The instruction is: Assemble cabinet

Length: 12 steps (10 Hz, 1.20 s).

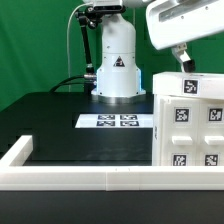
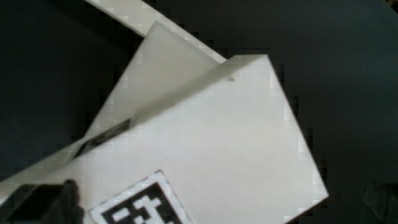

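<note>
Now, biggest thing first: the black matte table top (image 1: pixel 60 125) spreads wide, and the long low white plastic border frame (image 1: pixel 70 178) runs along its near edge and up the exterior view's left, evidently a fence to keep loose parts from sliding off.

Next, the large white plastic cabinet body (image 1: pixel 190 125) stands at the near corner on the exterior view's right, its tagged face toward the camera, likely so the markers stay readable. From the wrist it fills the picture as a slanted white panel (image 2: pixel 214 140) with one tag at the corner.

Over by the far edge, the white robot base (image 1: pixel 115 60) stands, and right in front of it lies the thin flat white marker board (image 1: pixel 115 121), flat and alone.

Smallest: the white two-finger gripper (image 1: pixel 183 60) hangs just above the body's top edge, seemingly lining up for a grasp. The fingers are spread wide; a dark tip (image 2: pixel 45 200) shows, and nothing seems held.
</note>
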Motion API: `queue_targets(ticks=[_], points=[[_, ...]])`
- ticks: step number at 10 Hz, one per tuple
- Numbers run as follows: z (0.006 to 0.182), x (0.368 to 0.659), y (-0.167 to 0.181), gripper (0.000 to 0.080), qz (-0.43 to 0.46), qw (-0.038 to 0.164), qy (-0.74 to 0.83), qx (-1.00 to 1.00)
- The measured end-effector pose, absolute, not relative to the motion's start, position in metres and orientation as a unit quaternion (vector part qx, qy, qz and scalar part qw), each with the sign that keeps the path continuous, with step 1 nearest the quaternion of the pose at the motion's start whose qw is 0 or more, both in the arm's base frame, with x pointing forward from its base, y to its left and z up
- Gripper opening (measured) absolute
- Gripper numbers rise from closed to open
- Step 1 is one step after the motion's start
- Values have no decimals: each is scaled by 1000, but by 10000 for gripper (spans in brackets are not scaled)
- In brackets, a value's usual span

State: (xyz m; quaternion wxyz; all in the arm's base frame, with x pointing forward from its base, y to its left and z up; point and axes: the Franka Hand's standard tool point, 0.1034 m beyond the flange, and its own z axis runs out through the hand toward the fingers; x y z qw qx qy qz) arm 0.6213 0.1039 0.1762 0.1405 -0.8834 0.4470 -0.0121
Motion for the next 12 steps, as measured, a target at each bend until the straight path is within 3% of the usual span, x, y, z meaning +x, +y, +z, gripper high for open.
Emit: queue_targets(ticks=[1, 4, 7, 12], points=[[177, 622, 103, 796, -20, 137, 401, -906], [176, 623, 104, 796, -64, 77, 153, -983], [176, 622, 108, 796, -66, 57, 34, -996], [175, 623, 103, 796, -75, 43, -107, -991]])
